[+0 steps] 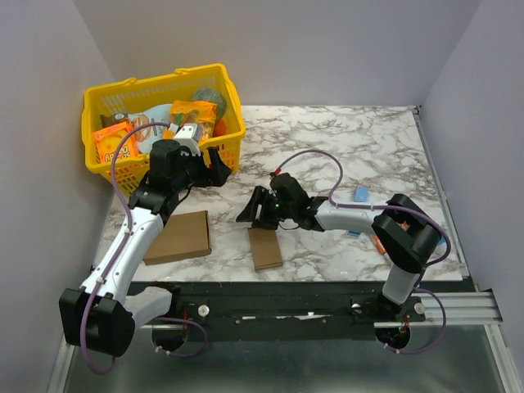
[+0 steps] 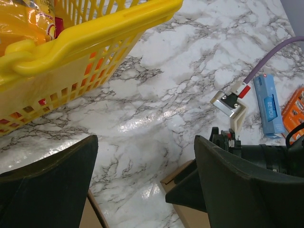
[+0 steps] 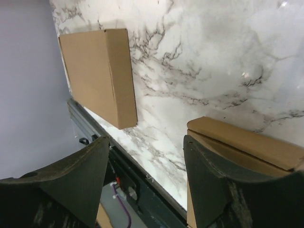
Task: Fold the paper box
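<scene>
The paper box (image 1: 264, 248) lies flat near the table's front edge, a small brown cardboard piece folded over on itself. The right wrist view shows its layered flaps (image 3: 247, 142) just behind my right-hand finger. My right gripper (image 1: 252, 209) hovers at the box's far end, open (image 3: 146, 152), with only marble between the fingers. My left gripper (image 1: 214, 168) hangs higher, beside the yellow basket, wide open (image 2: 146, 156) and empty. A corner of the paper box (image 2: 187, 216) shows under the right gripper in the left wrist view.
A yellow basket (image 1: 164, 90) full of groceries stands at the back left. A larger neat brown cardboard rectangle (image 1: 178, 237) (image 3: 97, 76) lies front left. A blue packet (image 1: 360, 194) and an orange item (image 2: 294, 111) sit to the right. The table's front rail is close below the box.
</scene>
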`<state>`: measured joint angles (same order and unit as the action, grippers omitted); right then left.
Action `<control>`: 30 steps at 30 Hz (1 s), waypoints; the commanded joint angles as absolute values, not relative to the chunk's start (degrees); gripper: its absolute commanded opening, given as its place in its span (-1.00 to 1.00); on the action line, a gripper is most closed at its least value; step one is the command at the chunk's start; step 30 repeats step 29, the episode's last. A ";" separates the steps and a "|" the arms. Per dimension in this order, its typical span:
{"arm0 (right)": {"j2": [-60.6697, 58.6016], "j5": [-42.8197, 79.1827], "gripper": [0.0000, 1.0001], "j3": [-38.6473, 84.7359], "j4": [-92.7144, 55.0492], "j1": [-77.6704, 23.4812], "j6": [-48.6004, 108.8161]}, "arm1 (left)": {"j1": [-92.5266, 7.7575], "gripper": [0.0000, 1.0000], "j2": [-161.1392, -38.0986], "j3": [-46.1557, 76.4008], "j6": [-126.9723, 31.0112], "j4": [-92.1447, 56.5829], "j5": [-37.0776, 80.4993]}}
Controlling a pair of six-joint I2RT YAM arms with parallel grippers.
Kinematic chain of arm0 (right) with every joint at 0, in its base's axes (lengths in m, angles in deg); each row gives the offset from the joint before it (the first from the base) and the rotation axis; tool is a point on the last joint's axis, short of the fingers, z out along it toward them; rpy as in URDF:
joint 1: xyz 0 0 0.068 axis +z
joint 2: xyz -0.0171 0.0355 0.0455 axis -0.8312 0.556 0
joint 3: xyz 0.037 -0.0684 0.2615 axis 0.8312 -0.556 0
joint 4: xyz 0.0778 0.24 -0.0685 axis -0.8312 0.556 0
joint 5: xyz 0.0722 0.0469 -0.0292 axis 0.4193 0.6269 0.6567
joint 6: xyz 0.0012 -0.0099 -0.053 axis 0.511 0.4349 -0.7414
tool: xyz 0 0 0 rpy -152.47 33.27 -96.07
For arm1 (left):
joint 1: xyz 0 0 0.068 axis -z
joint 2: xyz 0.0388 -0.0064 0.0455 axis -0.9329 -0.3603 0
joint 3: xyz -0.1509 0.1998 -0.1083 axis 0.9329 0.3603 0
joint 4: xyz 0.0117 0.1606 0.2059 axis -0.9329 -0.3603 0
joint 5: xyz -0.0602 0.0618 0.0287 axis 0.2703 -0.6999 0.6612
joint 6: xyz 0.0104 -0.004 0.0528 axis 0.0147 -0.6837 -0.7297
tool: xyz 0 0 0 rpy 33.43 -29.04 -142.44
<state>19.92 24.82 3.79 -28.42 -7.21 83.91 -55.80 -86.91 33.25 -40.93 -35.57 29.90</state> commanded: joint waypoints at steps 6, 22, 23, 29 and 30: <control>9.57 17.32 0.59 4.90 -27.16 -12.62 67.96 | -58.42 0.86 -83.98 33.24 -41.45 -33.95 28.13; -24.71 5.36 1.00 -10.49 -25.76 -29.59 37.46 | -59.39 0.98 -73.52 38.60 -44.53 -26.56 23.66; -25.59 4.92 1.00 -10.66 -25.32 -29.94 36.92 | -59.30 0.97 -73.26 38.86 -44.53 -26.48 23.21; -29.82 0.80 1.00 -10.84 -22.42 -30.12 35.16 | -59.30 0.97 -72.29 39.83 -44.36 -25.42 22.67; -29.82 0.80 1.00 -10.84 -22.42 -30.12 35.16 | -59.30 0.97 -72.29 39.83 -44.36 -25.42 22.67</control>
